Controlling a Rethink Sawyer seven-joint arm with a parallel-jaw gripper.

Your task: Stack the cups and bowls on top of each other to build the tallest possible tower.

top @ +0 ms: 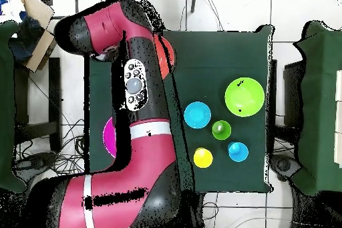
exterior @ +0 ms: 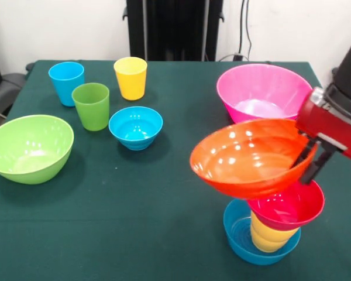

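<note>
**Q:** Four items form the column at the near right corner — confirm order and position.

**A:** Confirmed. A small blue bowl (exterior: 260,240) sits on the counter (exterior: 164,234) close to its near edge. The squat yellow-orange cup (exterior: 270,236) stands inside it. The small red bowl (exterior: 288,206) rests on that cup. The wide orange bowl (exterior: 248,157) is above the red bowl, tilted with its opening toward the camera; whether it touches the red bowl cannot be told.

**Q:** State of the jaws?

**A:** The gripper (exterior: 313,159) enters from the right edge, and its jaws are closed over the orange bowl's right rim, one dark finger outside the wall.

**Q:** Remaining parts?

**A:** The large pink bowl (exterior: 263,92) stands upright just behind the column. The large lime green bowl (exterior: 28,147) sits at the left edge. The second small blue bowl (exterior: 136,127) is near the middle, with the green cup (exterior: 92,106) just beside it, and the light blue cup (exterior: 66,82) and yellow cup (exterior: 130,78) behind.

**Q:** Open room?

**A:** The near centre and near left of the counter are bare. In the overhead view, the arm (top: 143,138) covers the column's side of the counter.
</note>
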